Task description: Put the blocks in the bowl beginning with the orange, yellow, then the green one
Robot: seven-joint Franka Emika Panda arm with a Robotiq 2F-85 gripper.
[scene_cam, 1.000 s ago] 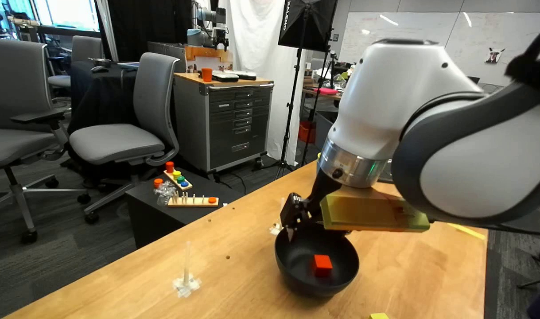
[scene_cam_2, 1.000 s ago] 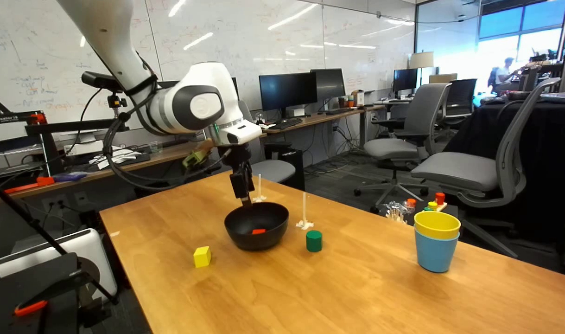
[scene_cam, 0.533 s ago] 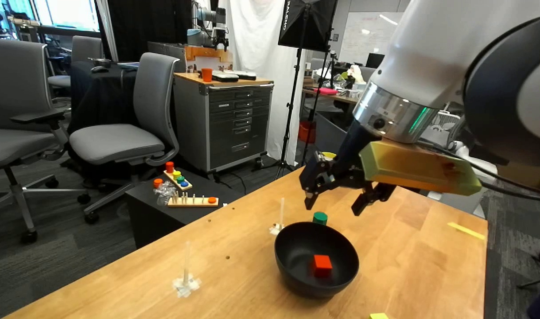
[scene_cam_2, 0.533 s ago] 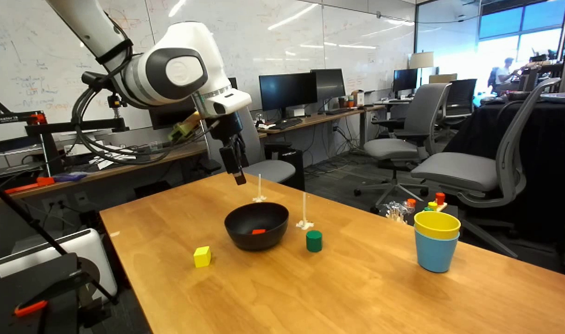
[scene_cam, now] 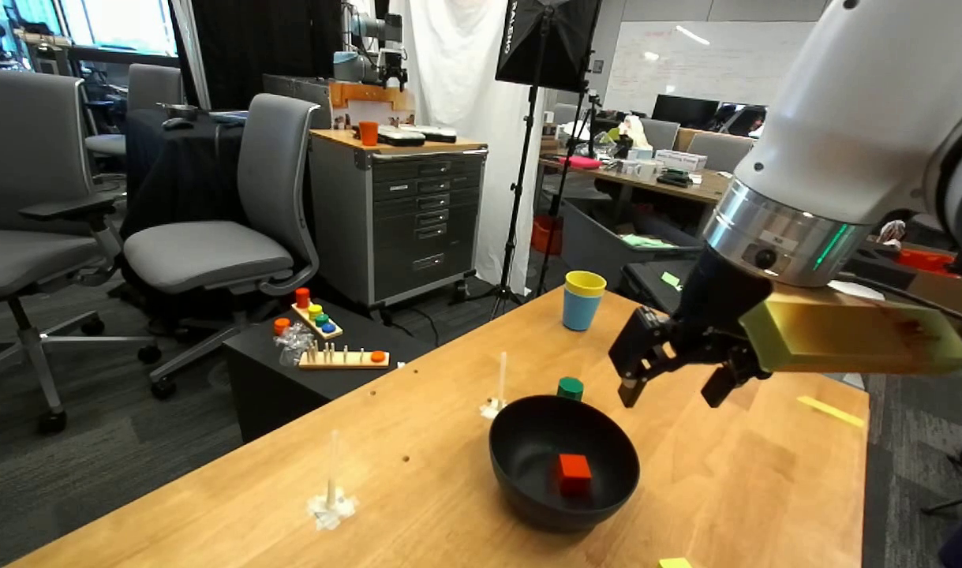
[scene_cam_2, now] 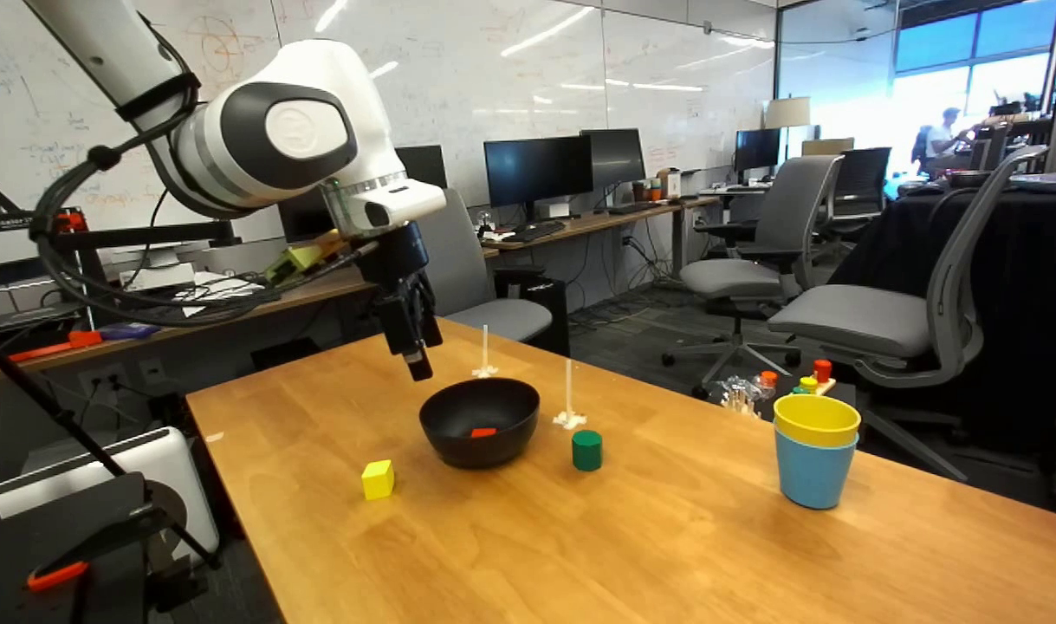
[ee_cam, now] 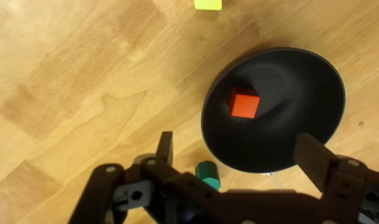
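Right of centre, an end effector [scene_cam: 671,394] with nothing to carry

Its jaws stand wide apart with only air between them, above the desk [scene_cam: 749,489]. Low, just right of the middle of the frame, the bowl [scene_cam: 544,442] sits upright, the orange block [scene_cam: 574,473] inside, which would explain the empty grip: step 1 looks done. Such a spread suits a reach for the yellow block [scene_cam_2: 378,480], next by the task, left of the bowl in an exterior view. The green block [scene_cam_2: 587,451], due last, stands right of the bowl there, so 2 short trips seem to remain.

Wrist view shows the orange block [ee_cam: 244,105] whole and flat facets on the green block [ee_cam: 207,172]; in an exterior view the green block [scene_cam_2: 587,451] could pass for a cylinder, and the bowl's front wall hides most of the orange block [scene_cam_2: 483,432]. At the bottom edge of an exterior view only a corner of the yellow block [scene_cam: 675,562] shows; the wrist view crops it too.
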